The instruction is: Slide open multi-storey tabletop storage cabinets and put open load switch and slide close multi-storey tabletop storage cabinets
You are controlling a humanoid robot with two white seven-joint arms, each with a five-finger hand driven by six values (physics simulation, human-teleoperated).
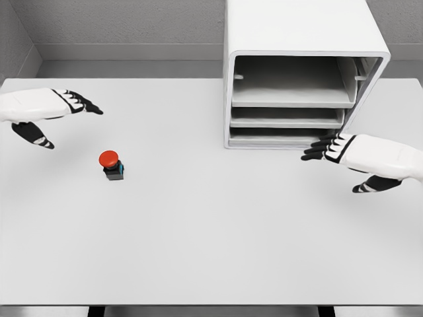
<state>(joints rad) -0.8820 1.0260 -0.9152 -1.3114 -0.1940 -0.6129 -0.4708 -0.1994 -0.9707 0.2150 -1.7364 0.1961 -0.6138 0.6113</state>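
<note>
reaching with our right hand (328, 148), fingers spread and empty, at the cabinet (301, 39) on the far right, we should hook its lowest drawer (274, 137) squarely and pull straight, while the switch (112, 164) waits near our open left hand (66, 109).

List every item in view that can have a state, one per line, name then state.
storage cabinet: upright at the table's back, trays pushed in.
load switch: upright on the table, red button on top, untouched.
left hand: open, hovering, holding nothing.
right hand: open, fingertips at the cabinet's lowest tray.
</note>
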